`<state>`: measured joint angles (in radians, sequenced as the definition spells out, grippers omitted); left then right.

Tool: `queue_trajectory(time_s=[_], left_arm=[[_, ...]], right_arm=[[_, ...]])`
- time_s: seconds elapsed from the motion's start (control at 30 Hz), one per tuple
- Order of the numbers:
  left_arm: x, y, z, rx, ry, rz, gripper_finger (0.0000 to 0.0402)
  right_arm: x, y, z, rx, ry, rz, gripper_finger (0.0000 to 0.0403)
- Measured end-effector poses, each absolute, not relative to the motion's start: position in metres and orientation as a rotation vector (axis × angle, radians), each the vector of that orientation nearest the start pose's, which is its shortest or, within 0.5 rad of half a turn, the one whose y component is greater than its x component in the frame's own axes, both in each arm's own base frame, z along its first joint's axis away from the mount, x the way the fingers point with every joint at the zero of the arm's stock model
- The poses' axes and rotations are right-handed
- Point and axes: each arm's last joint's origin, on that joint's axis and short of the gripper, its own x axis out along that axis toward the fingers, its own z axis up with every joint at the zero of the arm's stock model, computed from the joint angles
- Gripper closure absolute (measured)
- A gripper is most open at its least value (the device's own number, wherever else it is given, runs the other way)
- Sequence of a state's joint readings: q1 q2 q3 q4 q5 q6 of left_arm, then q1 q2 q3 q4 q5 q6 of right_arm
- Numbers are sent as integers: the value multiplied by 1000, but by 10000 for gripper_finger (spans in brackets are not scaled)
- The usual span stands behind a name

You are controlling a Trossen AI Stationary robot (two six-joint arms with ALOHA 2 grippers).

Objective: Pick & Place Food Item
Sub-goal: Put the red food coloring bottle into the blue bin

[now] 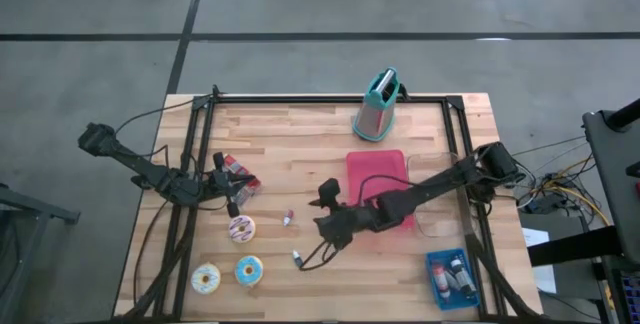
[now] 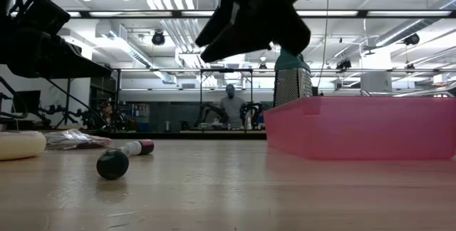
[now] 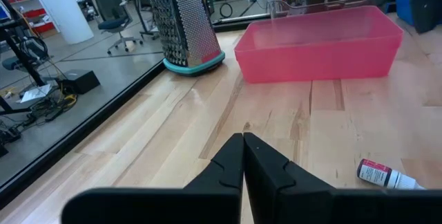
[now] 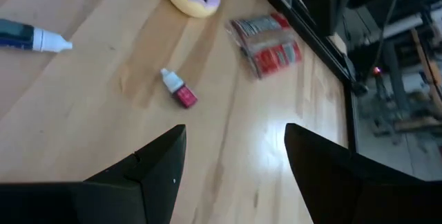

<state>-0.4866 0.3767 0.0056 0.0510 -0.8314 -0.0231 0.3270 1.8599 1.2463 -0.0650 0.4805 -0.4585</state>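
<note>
Pink tray [image 1: 380, 169] behind right gripper [image 1: 322, 207], jaws wide | left gripper [image 1: 232, 189] jaws closed, empty

Three round frosted doughnuts lay flat on the wooden table's left front part: a white-iced one with purple markings [image 1: 241, 228] nearest the middle, a blue-iced one [image 1: 249, 269] toward the front edge, and a pale one [image 1: 206, 279] just beside it.

Two dark slender jointed arms, black cables trailing; matte black angular wedge-shaped jaws.
</note>
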Motion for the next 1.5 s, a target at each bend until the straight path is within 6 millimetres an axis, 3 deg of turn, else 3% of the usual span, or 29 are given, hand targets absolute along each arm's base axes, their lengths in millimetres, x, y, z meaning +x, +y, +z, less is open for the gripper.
queue_trajectory(time_s=[0.5, 0.97, 1.33, 1.5], left_arm=[[105, -31, 140, 174, 250, 344, 390], [105, -31, 140, 174, 250, 345, 390], [105, -31, 140, 177, 253, 345, 390], [105, -31, 140, 177, 253, 345, 390]], right_arm=[[384, 63, 169, -556, 352, 296, 161], [389, 36, 161, -498, 357, 355, 161], [439, 33, 119, -459, 400, 444, 161], [459, 32, 116, -466, 438, 453, 161]])
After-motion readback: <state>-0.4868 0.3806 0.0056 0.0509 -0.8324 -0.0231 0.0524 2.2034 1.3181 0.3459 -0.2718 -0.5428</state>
